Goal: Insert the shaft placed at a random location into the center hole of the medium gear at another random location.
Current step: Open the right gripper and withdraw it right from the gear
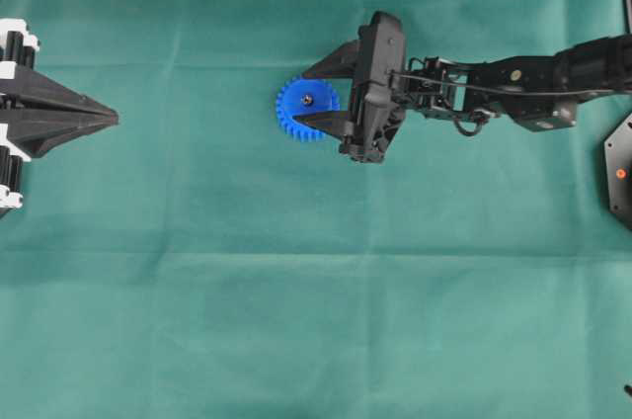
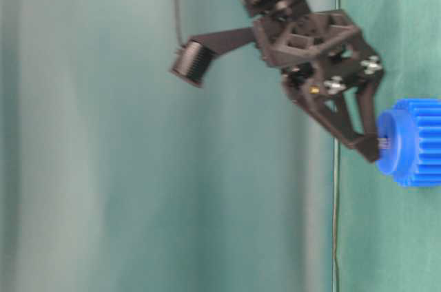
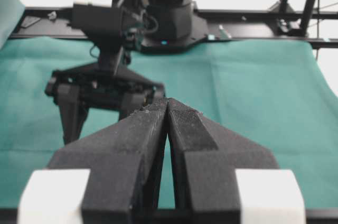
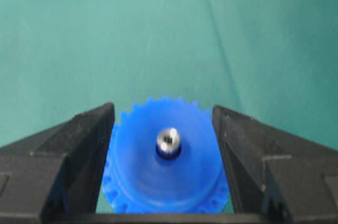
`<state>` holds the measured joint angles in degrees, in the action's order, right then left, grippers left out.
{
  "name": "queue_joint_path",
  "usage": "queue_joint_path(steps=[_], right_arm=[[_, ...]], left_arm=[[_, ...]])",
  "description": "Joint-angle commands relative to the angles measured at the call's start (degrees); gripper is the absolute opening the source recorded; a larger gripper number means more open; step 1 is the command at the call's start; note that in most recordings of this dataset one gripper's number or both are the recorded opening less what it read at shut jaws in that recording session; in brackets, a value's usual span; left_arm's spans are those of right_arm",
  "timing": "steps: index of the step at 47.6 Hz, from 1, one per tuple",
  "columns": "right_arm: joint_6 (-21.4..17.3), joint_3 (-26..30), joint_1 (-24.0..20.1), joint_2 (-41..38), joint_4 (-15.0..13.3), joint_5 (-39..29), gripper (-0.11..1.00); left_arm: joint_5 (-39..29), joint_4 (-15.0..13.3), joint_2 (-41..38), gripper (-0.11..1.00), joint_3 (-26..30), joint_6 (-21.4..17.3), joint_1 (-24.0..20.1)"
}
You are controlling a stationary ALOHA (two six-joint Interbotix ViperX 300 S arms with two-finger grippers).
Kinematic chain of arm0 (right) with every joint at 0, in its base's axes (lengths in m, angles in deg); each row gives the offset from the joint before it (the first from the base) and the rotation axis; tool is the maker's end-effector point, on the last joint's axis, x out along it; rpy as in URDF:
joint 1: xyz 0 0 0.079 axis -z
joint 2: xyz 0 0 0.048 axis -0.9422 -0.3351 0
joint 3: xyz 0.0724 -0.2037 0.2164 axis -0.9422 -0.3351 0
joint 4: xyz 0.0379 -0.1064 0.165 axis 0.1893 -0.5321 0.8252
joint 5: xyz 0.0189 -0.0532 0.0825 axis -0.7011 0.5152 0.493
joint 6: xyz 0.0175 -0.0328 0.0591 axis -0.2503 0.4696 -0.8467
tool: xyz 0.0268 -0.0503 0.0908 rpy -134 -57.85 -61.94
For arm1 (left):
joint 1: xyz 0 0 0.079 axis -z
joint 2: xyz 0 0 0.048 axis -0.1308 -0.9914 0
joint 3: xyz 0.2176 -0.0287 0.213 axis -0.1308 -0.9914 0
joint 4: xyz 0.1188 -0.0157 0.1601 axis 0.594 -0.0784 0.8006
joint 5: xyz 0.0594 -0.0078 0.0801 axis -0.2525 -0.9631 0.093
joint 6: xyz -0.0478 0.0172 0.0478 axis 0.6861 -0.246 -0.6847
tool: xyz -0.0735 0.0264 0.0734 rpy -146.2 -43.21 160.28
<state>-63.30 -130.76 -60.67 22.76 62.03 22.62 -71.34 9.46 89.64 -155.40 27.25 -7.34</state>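
The blue medium gear (image 1: 318,115) lies flat on the green cloth, and it also shows in the right wrist view (image 4: 166,176) and the table-level view (image 2: 417,142). The silvery shaft (image 4: 168,140) stands upright in its center hole (image 4: 168,153), with its top poking out of the hub (image 1: 307,100). My right gripper (image 1: 304,97) is open just above the gear, one finger on each side of the hub (image 4: 162,109), touching neither gear nor shaft. My left gripper (image 1: 112,118) is shut and empty at the far left (image 3: 168,105).
A black base plate with an orange dot (image 1: 620,172) sits at the right edge. The right arm (image 3: 105,86) and a black frame rail (image 3: 253,28) stand beyond the left gripper. Green cloth (image 1: 316,291) covers the table.
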Motion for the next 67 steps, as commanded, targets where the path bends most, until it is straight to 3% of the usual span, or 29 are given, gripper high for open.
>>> queue_joint_path(steps=[1, 24, 67], right_arm=[[0.4, 0.3, -0.2, 4.3, 0.1, -1.0, 0.75], [0.3, -2.9, -0.2, 13.4, 0.1, -4.7, 0.75], [0.2, -20.5, -0.2, 33.8, 3.3, -6.6, 0.75]], left_arm=[[0.3, 0.1, -0.5, 0.00, 0.7, 0.1, 0.1], [0.3, 0.1, -0.5, 0.00, 0.7, 0.1, 0.0], [0.3, 0.1, -0.5, 0.00, 0.8, 0.1, 0.0]])
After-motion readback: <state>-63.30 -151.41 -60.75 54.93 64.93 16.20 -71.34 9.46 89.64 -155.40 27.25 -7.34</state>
